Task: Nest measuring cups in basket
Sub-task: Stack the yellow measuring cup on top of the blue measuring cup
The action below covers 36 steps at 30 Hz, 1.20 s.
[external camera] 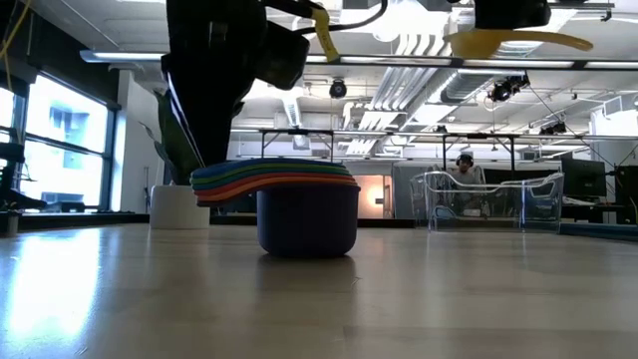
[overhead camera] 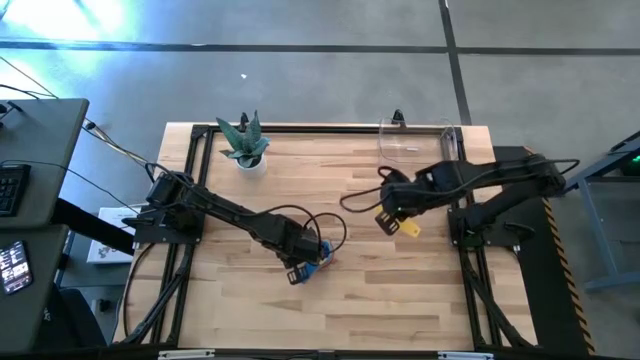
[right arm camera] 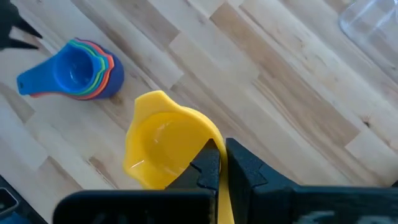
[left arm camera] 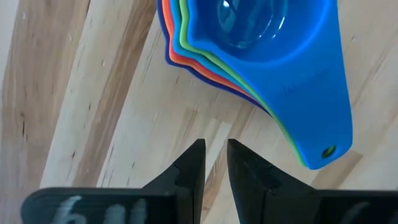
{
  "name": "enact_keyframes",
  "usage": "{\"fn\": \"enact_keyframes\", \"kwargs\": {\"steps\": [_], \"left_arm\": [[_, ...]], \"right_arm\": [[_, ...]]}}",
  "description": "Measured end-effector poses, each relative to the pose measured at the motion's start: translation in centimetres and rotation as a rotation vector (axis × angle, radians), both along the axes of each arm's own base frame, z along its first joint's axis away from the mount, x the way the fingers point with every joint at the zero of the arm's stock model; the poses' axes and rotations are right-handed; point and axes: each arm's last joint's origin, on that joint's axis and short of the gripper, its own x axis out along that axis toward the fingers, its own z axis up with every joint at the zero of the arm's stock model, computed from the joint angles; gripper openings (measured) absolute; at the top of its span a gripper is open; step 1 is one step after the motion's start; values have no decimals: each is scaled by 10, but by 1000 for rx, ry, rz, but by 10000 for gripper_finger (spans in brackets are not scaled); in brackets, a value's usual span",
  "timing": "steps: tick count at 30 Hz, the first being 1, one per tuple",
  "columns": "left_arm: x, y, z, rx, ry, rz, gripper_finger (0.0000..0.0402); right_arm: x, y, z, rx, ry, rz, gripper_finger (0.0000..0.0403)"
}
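Note:
A nested stack of measuring cups (overhead camera: 320, 252) stands on its base on the table, blue one on top (left arm camera: 261, 37), its handles fanned to one side (external camera: 269, 178). My left gripper (left arm camera: 216, 158) hovers just beside the handles' ends, open by a narrow gap and holding nothing. My right gripper (right arm camera: 222, 165) is shut on a yellow cup (right arm camera: 158, 146), lifted above the table right of centre (overhead camera: 408, 228). The clear basket (overhead camera: 418, 140) sits at the far edge, right of centre. My right gripper pinches the yellow cup's rim between its two fingers, one inside the bowl and one outside. The bowl (right arm camera: 158, 146) sticks out past the fingertips, open side toward the camera. The cup is lifted clear of the table (external camera: 498, 42).
A white pot with a green plant (overhead camera: 245, 152) stands at the far edge, left of centre. Bare wood lies between the stack and the basket (external camera: 488, 199). A black frame runs along the table's edges (overhead camera: 300, 128).

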Motion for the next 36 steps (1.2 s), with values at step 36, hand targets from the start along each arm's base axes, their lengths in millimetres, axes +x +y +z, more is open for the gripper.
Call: {"fn": "enact_keyframes", "kwargs": {"steps": [36], "left_arm": [[34, -7, -23, -192, -167, 41, 58]], "right_arm": [[-6, -10, 6, -45, -9, 83, 0]]}}
